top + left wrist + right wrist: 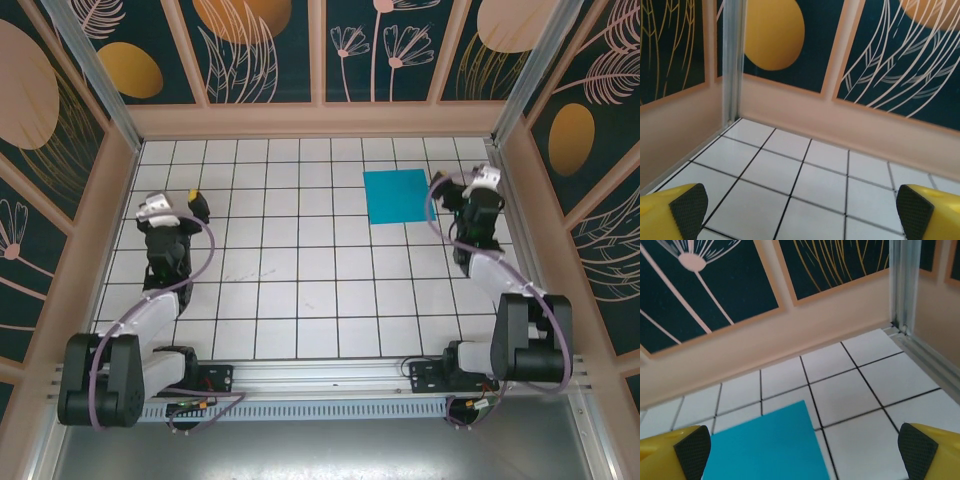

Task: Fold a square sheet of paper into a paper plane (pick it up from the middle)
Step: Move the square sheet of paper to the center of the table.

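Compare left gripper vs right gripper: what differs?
The right gripper sits just right of the square sheet of paper; the left gripper is far across the table. The right gripper faces teal paper, the left gripper bare tiles. Both open, empty.

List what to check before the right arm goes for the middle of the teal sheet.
1. The square sheet of paper lies flat and unfolded on the table: ok.
2. Nothing rests on the sheet: ok.
3. The right gripper is open and empty: ok.
4. The left gripper is open and empty: ok.
5. The right gripper is above the sheet's middle: not ok, it stands by the sheet's right edge.
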Controlling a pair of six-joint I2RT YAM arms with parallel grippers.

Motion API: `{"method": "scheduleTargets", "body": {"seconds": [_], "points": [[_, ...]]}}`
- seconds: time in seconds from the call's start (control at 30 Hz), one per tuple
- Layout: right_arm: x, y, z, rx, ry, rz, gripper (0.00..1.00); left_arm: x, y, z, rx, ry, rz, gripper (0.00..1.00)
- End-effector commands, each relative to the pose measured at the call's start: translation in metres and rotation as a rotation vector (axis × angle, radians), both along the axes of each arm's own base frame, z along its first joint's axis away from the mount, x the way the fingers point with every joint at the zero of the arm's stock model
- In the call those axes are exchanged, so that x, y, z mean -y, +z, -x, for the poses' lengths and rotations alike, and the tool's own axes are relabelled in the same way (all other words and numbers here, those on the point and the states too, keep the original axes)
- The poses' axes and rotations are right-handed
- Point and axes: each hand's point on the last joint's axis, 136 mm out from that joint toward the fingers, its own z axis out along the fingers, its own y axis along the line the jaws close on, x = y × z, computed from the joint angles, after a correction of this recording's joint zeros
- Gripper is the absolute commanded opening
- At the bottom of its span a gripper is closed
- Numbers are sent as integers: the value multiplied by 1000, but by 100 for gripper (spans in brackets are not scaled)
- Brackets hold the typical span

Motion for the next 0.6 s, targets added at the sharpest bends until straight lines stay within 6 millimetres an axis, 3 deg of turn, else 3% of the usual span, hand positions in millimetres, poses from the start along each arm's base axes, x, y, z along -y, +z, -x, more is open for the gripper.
{"method": "scheduleTargets", "body": {"seconds": [0.0,0.13,0.27,0.37,0.57], "points": [[-20,-61,-2,-321,-7,-178,99,-3,-14,-2,-131,32,177,99],[-76,-78,-32,-419,147,-283,99,14,-12,-11,-215,-55,227,99],[-119,-103,-58,-508,249,-401,96,15,-16,-14,-243,-40,302,99],[-141,-121,-74,-566,275,-427,94,19,-19,-14,-252,-58,345,99],[-163,-162,-93,-684,258,-425,89,45,-26,-24,-306,-191,387,99]]}}
